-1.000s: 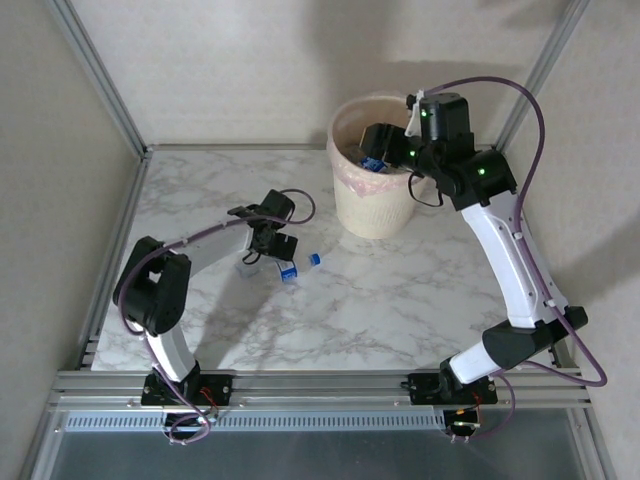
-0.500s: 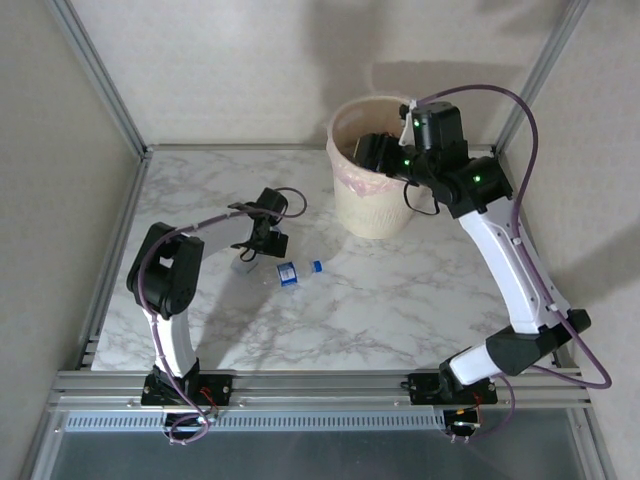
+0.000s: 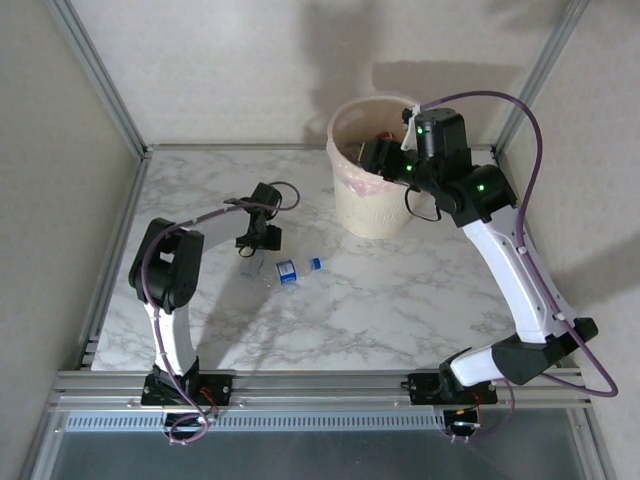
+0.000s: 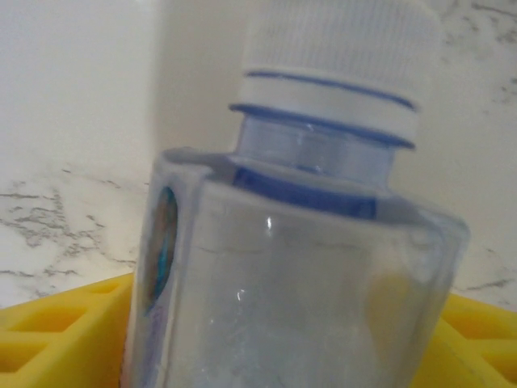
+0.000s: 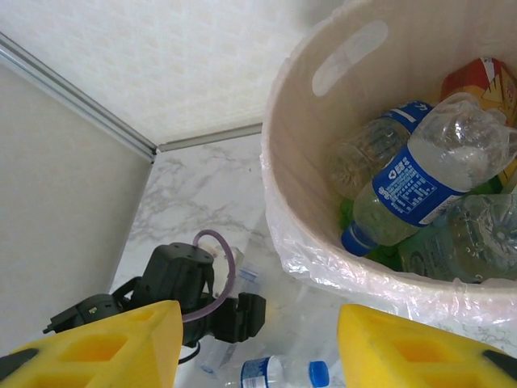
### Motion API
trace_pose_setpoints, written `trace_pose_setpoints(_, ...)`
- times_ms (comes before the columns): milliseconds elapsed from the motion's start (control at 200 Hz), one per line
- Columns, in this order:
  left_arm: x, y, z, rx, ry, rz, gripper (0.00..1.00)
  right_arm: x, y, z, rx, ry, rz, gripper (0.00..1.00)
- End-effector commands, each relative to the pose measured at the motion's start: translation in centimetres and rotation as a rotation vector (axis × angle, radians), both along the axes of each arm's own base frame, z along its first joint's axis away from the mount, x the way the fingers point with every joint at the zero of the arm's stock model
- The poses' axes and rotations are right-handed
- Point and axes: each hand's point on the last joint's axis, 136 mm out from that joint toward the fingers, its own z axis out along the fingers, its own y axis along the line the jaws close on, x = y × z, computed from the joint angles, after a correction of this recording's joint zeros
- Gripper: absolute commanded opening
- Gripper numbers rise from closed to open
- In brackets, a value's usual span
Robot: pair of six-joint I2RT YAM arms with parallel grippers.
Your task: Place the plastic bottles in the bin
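While the left gripper (image 3: 258, 240) sits low on the marble table (image 3: 420, 300), out to the left of the bin (image 3: 372, 215), its yellow fingers (image 4: 56, 339) flank a clear bottle (image 4: 299, 275) with a white cap (image 4: 339, 56). The pads are right at its walls, but whether they are pressing in I cannot tell.

By the look of it, this is a light, empty, thin-walled thing. It will likely buckle under a hard squeeze, and that smooth skin could slip. A hold across the body just below the shoulder, where the wall looks stiffer, seems the safest bet.

Just beside it lies a second one, a blue-labelled bottle (image 3: 288, 271) with a blue cap, on its side and well apart from the bin.

Over at the bin, the right gripper (image 5: 258, 347) hangs by the rim, fingers spread with nothing between them. Inside the bucket, lined with a thin plastic bag (image 5: 323, 255), there's a heap of bottles (image 5: 420, 186). They're clear with blue labels, one blue cap pointing down, some green underneath, and a red-orange label at the far side. Plenty of room above them, I'd say.
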Motion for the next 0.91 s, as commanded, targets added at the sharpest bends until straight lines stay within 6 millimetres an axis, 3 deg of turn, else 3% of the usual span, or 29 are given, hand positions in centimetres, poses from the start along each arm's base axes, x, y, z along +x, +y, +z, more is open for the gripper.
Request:
trace_pose_setpoints(0,0.8,0.4,1.7,-0.045,-0.036,0.05,0.67,-1.0,-0.2,1.5,0.037,-0.049,-0.007,0.54)
trace_pose_setpoints(260,1.5,0.0,6.7,-0.137,-0.112,0.105,0.63,-2.2,0.9,1.8,0.049,-0.082,0.056,0.54)
trace_pose_setpoints(486,2.2,-0.5,13.6,-0.271,-0.219,0.159,0.61,-2.8,3.0,1.7,0.062,-0.094,0.134,0.54)
trace_pose_setpoints(581,2.7,-1.2,18.9,-0.366,-0.318,0.172,0.61,-2.6,2.3,2.7,0.043,-0.124,0.105,0.54)
trace_pose_setpoints(801,3.6,-2.3,35.1,-0.572,-0.651,0.162,0.6,-3.3,0.2,4.9,0.05,-0.21,0.036,0.53)
trace_pose_setpoints(901,3.8,-3.8,40.4,-0.694,-0.769,0.152,0.6,-3.7,-0.2,5.0,0.04,-0.214,0.033,0.52)
